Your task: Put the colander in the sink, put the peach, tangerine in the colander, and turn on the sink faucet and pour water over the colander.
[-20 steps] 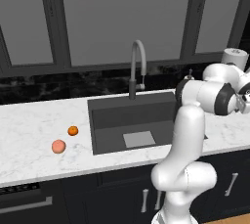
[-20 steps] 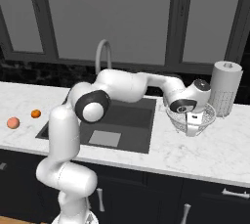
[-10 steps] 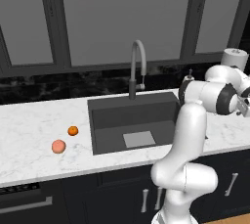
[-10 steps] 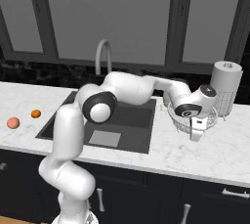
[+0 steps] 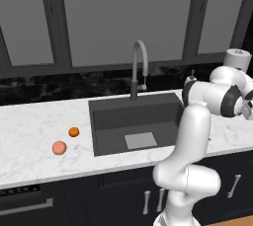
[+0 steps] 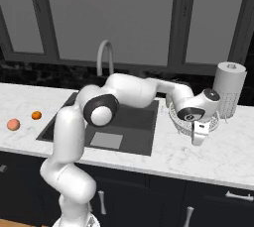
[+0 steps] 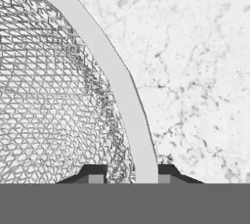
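Gripper [image 7: 127, 179] straddles colander [image 7: 53, 96] rim, fingertips mostly cropped.

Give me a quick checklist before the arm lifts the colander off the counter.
1. Tool still open around colander rim, a fingertip either side: not yet ok.
2. Colander on the marble counter right of the sink: ok.
3. Sink basin free to receive it: ok.
4. Paper-towel roll stands close behind the colander: cannot tell if it clears.
5. Peach and tangerine wait left of the sink: ok.
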